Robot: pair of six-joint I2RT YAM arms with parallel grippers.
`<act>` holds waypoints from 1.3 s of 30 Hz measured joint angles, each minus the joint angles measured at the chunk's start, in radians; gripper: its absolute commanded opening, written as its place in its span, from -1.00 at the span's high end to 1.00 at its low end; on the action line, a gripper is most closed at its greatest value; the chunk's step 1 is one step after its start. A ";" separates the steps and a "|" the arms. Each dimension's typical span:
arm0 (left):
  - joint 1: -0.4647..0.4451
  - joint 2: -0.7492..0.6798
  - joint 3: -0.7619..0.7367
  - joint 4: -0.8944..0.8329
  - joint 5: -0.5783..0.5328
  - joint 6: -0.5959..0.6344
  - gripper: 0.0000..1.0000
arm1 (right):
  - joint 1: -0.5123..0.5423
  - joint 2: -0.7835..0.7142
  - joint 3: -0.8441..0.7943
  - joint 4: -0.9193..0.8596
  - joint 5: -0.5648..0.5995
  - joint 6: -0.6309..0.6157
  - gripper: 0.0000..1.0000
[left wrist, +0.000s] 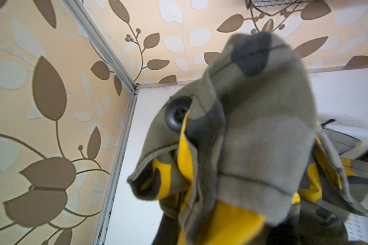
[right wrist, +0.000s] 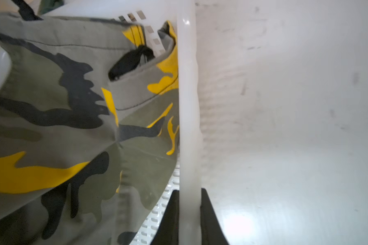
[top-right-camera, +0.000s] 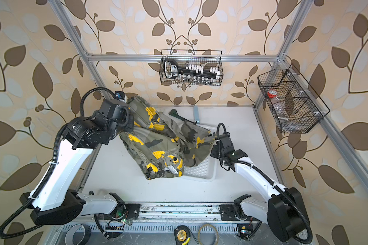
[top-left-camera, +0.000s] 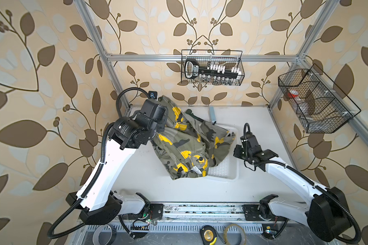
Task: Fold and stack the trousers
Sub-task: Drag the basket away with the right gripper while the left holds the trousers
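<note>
The camouflage trousers lie crumpled, partly on the table and partly over a white perforated tray. One end is lifted at the back left by my left gripper, which is shut on the cloth. In the left wrist view the bunched trousers with a black button fill the middle and lower right of the frame and hide the fingers. My right gripper is shut on the tray's right rim, with the trousers lying inside the tray next to it.
A wire basket with a tool set hangs on the back wall and another wire basket on the right frame. A blue strip lies at the table's back. A tape measure and a tape roll sit below the front rail.
</note>
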 measured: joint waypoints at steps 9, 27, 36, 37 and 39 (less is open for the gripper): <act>0.135 0.004 0.002 -0.058 -0.105 0.000 1.00 | -0.357 -0.065 -0.015 -0.052 0.008 -0.101 0.83; 0.377 -0.022 -0.110 -0.056 -0.289 -0.157 1.00 | -0.498 0.135 0.095 0.030 0.146 0.121 0.84; 0.377 -0.069 -0.269 0.026 0.063 -0.180 1.00 | -0.517 0.297 0.197 0.103 0.218 0.308 0.79; 0.377 -0.069 -0.288 0.039 0.118 -0.182 1.00 | -0.515 0.320 0.211 0.113 0.220 0.329 0.79; 0.377 -0.069 -0.329 0.074 0.255 -0.191 1.00 | -0.505 0.376 0.256 0.124 0.229 0.374 0.77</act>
